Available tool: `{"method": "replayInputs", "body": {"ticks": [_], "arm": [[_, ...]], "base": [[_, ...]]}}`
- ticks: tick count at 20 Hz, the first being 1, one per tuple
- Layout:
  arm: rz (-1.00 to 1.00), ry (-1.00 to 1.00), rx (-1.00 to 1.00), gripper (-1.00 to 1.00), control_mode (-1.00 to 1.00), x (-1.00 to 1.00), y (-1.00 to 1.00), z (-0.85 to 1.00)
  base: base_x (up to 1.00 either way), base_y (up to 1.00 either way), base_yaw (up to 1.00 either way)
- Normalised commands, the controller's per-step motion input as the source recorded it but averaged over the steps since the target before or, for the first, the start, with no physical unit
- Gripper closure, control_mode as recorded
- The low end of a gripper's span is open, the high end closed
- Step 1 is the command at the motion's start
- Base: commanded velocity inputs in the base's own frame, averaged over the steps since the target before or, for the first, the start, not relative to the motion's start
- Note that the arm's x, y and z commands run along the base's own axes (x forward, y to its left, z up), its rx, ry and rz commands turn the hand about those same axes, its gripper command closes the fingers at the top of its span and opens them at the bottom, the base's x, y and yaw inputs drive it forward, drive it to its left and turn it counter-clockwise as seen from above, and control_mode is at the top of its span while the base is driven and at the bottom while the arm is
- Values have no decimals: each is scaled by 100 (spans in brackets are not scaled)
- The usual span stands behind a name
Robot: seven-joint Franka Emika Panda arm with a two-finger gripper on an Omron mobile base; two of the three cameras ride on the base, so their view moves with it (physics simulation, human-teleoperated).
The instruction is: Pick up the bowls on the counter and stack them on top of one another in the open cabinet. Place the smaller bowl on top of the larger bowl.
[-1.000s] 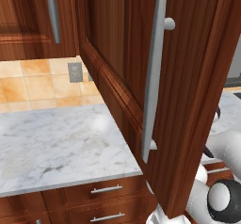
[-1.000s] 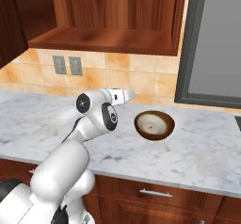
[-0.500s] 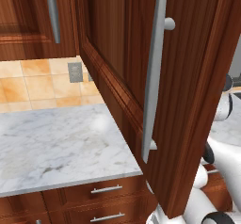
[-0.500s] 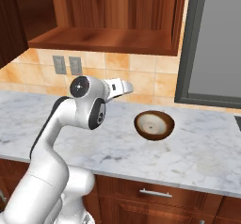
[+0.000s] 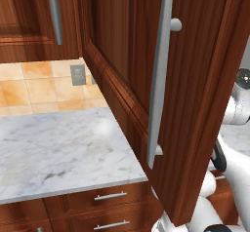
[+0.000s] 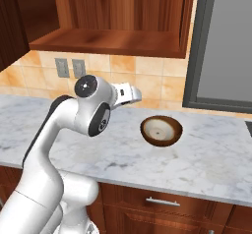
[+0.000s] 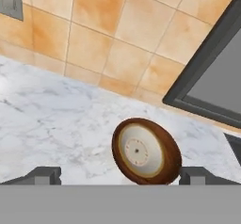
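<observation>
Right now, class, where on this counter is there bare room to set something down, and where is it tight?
The counter is bare to the right of the bowl, toward the dark-framed panel, and along its front edge. Another bare stretch runs left of the open cabinet door, below the tiled wall. It is tight around the bowl, near the end effector.

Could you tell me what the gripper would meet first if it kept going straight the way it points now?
Most likely the brown bowl on the counter. In the hand view it sits between the gripper's fingertips, just ahead. Depth is unclear, so it might pass the rim and reach the marble instead.
</observation>
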Motion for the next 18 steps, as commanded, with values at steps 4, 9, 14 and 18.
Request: {"method": "replayInputs", "body": {"ticks": [4, 9, 14, 18], "arm": [[-38, 5, 2, -100, -100, 0, -33, -9], [-27, 1, 4, -100, -100, 0, -27, -2], [-1, 2, 30, -100, -100, 0, -63, -6], [0, 2, 36, -100, -100, 0, -81, -21]], "base": [[0, 0, 0], [0, 0, 0], [0, 0, 0], [0, 0, 0]]}}
